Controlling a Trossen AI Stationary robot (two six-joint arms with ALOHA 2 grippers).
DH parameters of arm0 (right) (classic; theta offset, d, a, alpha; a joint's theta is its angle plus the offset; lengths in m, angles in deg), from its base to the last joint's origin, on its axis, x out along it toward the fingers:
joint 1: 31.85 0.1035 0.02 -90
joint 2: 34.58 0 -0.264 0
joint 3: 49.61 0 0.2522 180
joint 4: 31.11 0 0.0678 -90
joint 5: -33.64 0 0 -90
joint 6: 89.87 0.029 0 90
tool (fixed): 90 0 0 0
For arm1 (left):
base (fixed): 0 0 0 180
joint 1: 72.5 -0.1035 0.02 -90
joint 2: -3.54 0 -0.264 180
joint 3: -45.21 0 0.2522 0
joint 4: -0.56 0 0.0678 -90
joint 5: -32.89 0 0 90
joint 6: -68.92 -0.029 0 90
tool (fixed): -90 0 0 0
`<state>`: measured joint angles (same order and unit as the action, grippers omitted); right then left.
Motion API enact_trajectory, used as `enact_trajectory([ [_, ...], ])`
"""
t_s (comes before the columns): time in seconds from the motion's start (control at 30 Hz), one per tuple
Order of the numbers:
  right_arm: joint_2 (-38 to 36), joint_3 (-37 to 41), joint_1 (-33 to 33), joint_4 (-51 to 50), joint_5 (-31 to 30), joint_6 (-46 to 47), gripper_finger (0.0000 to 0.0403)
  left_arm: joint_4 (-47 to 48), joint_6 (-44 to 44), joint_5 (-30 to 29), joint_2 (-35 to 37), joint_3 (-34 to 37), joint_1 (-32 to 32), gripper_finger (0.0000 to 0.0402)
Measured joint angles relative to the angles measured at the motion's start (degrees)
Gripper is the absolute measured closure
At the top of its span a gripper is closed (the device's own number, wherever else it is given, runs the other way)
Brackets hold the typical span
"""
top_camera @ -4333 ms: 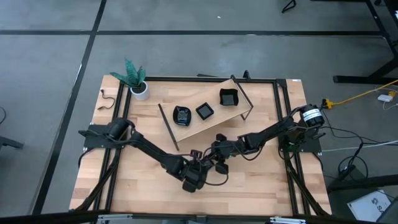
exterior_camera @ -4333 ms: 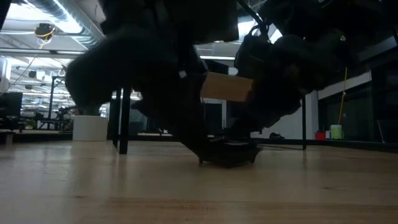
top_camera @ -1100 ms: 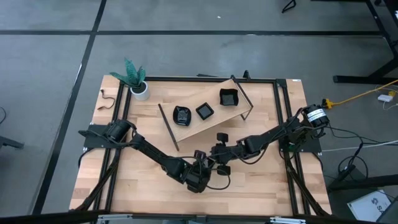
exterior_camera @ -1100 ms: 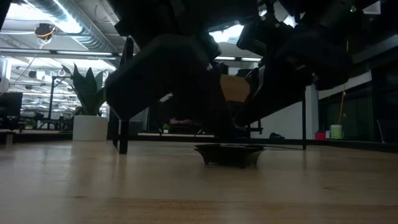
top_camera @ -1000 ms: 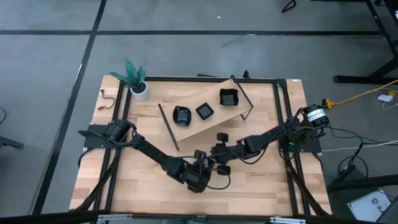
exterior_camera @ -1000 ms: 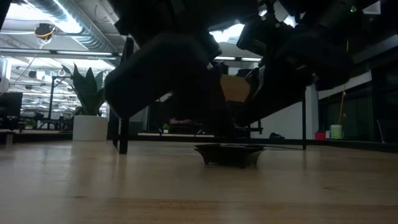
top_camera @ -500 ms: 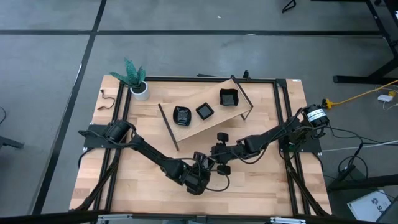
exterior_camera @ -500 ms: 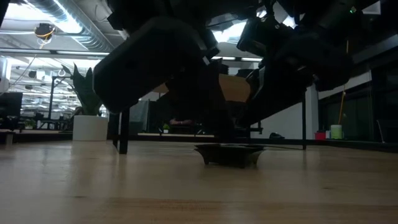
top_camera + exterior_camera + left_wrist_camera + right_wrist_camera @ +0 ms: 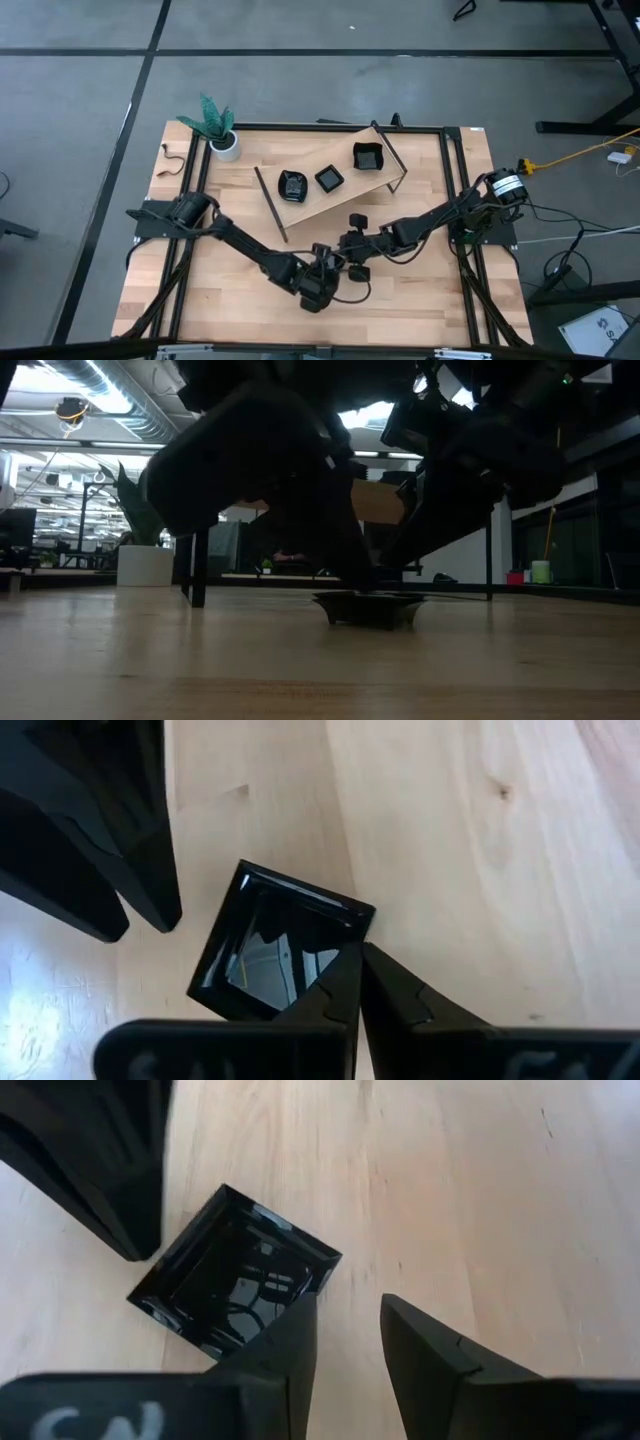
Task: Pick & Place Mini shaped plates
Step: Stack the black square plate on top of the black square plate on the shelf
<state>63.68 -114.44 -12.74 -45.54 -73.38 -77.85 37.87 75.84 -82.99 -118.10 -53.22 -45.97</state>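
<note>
One mini shaped plate (image 9: 280, 952), square and glossy black, lies flat on the table near its front middle; it also shows in the low view (image 9: 368, 608). My left gripper (image 9: 358, 960) is shut, with its tips at one edge of this plate. My right gripper (image 9: 348, 1306) stands open at the opposite side. One of its fingers (image 9: 300, 1325) is over a plate corner, the other over bare wood. Three more black plates (image 9: 329, 179) sit on a raised wooden board (image 9: 345, 190). My left gripper's shut fingertips (image 9: 352, 965) come slanting down from above to the plate's rim (image 9: 345, 935), close to one corner. I cannot tell whether they touch it. The plate lies flat on the table. My right gripper touches nothing that shows.
The raised board on dark legs stands behind the grippers, toward the far edge. A white pot with a green plant (image 9: 224, 143) is at the far left corner. A black frame (image 9: 455, 200) runs around the table. Bare wood lies to the near left and right.
My left gripper has moved a little above the plate and closed. The plate has kept still, and my right gripper has turned a little at the wrist and opened wider.
</note>
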Motion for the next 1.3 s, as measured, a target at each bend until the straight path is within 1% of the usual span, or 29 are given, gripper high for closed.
enact_trajectory([
  [0.17, 0.37, 0.00, -0.02, 0.25, 0.59, 0.94, 0.0290, 0.00, 0.02, 1.65, -0.24, 0.00, -0.92, 0.0400],
  [0.3, 0.37, 0.00, -0.02, 0.13, 0.89, 1.40, 0.0290, 0.00, 0.00, 1.47, -0.24, 0.00, -0.88, 0.0399],
  [0.47, 0.37, 0.00, -0.02, 0.12, 3.28, 3.36, 0.0290, 0.00, 0.02, 1.50, -0.28, 0.00, -0.88, 0.0399],
  [0.63, 1.10, 0.00, -0.02, -0.09, 3.28, 5.83, 0.0290, -0.02, 0.28, 1.54, -0.33, 0.00, -0.88, 0.0400],
  [0.83, 3.55, 0.00, -0.32, 0.85, 4.74, 6.02, 0.0290, 0.00, 0.42, 1.60, -0.35, 0.00, -0.88, 0.0400],
  [1.3, 3.56, -0.02, -0.31, 2.57, 5.37, 5.76, 0.0290, 0.04, 0.87, 2.04, -0.37, 0.00, -0.92, 0.0400],
])
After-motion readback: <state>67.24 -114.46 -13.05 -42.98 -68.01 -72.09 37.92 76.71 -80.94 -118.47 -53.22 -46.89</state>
